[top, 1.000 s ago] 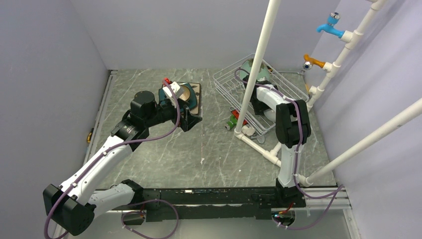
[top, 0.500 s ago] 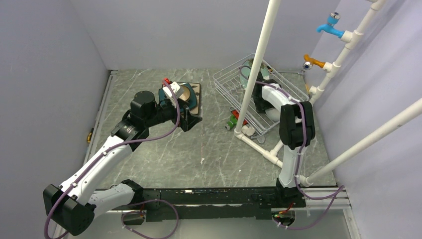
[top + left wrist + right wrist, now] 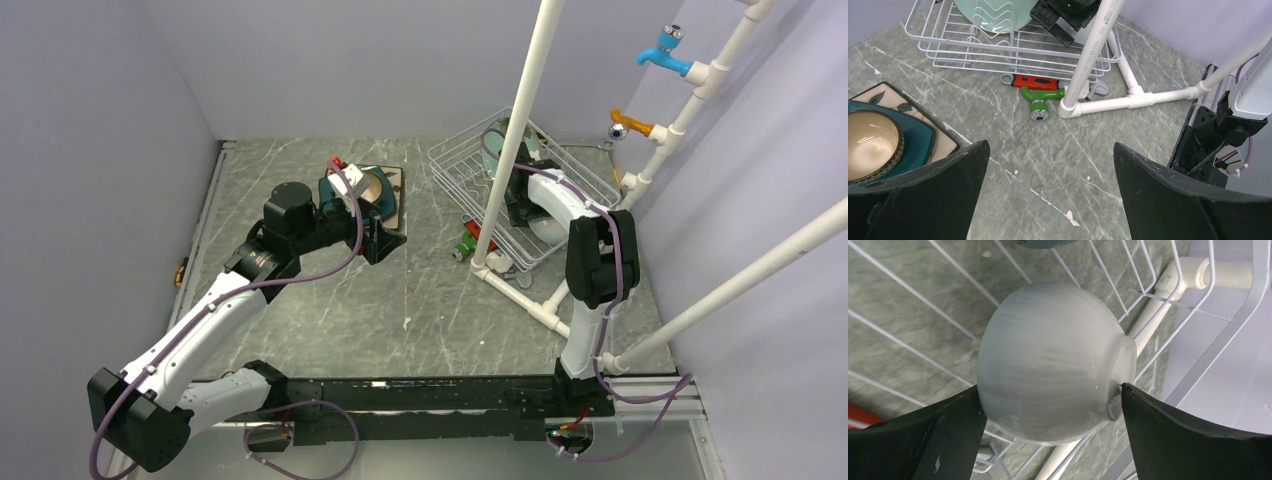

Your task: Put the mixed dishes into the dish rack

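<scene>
The white bowl looks to be the step in hand. It lies tipped on its side on the wires of the dish rack, out at 1 o'clock on the table, and the right gripper straddles it with the jaws spread wide. I can't tell whether the fingers touch it.

That arm has its elbow high and its forearm angled down into the basket. I'd say it next needs a straight lift clear of the thin bars.

The mint-green round plate stands in the rack.

The left arm stretches long towards 11 o'clock. The left gripper is held high with its jaws apart and empty, just beside the stack – brown glazed bowl on teal square plate on cream square plate with flowers.
</scene>
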